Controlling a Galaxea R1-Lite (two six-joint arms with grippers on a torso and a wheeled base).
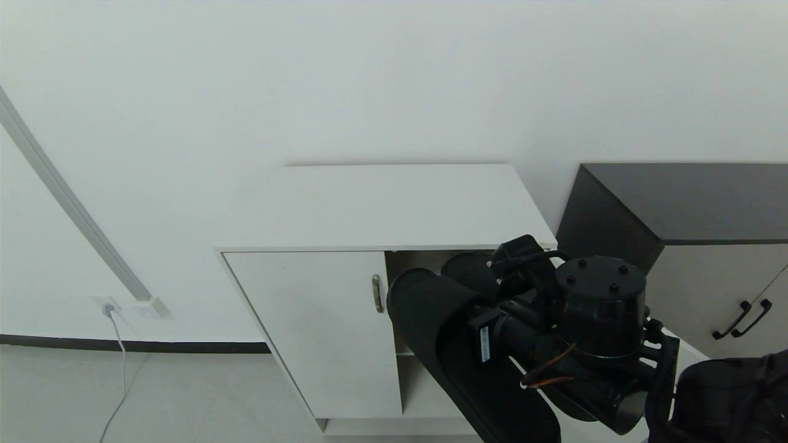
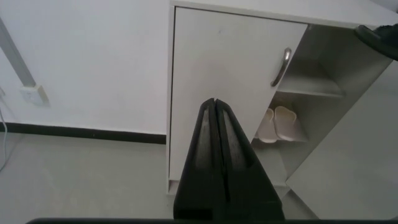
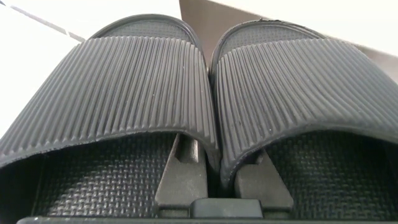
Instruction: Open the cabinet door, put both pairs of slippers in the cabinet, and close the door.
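A low white wooden cabinet (image 1: pixel 381 203) stands against the pale wall. Its closed white door (image 1: pixel 308 320) carries a slim metal handle (image 1: pixel 377 293), and the half of the cabinet beside that handle is open, showing the shelves inside. A pair of pale beige slippers (image 2: pixel 277 124) sits side by side inside the cabinet, on a shelf below a higher white shelf (image 2: pixel 311 87), just past the handle edge of the closed door.

The right end effector (image 3: pixel 217 168) is clamped on a pair of black ribbed-strap rubber slippers (image 1: pixel 431 320). The two lie side by side and touching, and their toes are up at the open half of the cabinet, near its top edge. In the right wrist view, grey fingers (image 3: pixel 180 180) show under the straps.

The left end effector (image 2: pixel 215 102) is closed with nothing in it, its two black fingers pressed flat together. It is in front of the cabinet's closed door, pointing at the door panel and apart from it.

A dark-topped grey cabinet (image 1: pixel 677 197) with black bow handles (image 1: pixel 742 317) stands beside the white cabinet, on its open side. On the closed-door side, a wall socket with a grey cable (image 1: pixel 108 306) sits low on the wall, below a slanting grey cable duct (image 1: pixel 61 197).
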